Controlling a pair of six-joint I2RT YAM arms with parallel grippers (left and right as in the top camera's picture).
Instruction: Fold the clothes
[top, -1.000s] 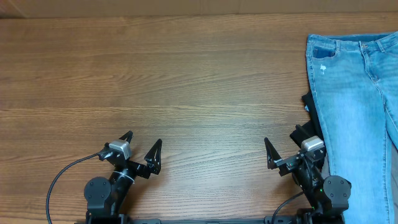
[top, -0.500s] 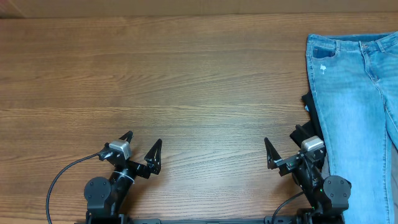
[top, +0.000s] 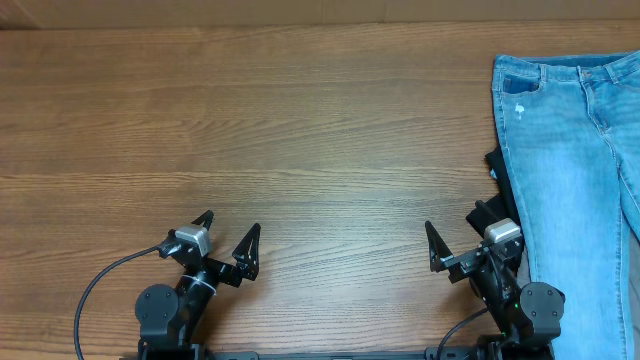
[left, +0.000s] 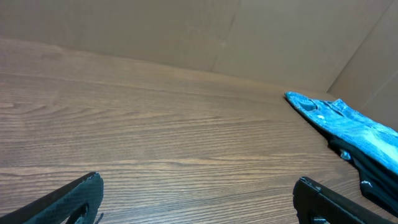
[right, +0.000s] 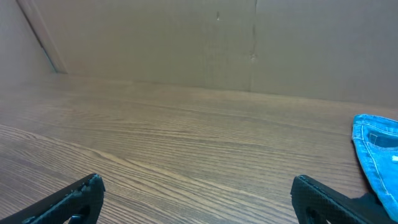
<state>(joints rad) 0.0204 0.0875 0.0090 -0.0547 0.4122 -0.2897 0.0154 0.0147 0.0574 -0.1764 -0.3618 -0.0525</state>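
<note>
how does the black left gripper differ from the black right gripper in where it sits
The left gripper sits at the near left of the wooden table, the right gripper at the near right. The left gripper has bare wood on both sides; the right gripper has the light-blue denim jeans just beside it. Both are open and empty.

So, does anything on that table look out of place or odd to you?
Only mildly. The jeans lie at the far right of the table, running out of the overhead view. A dark shape pokes out at their left edge, seemingly from underneath; I cannot tell what it is.
</note>
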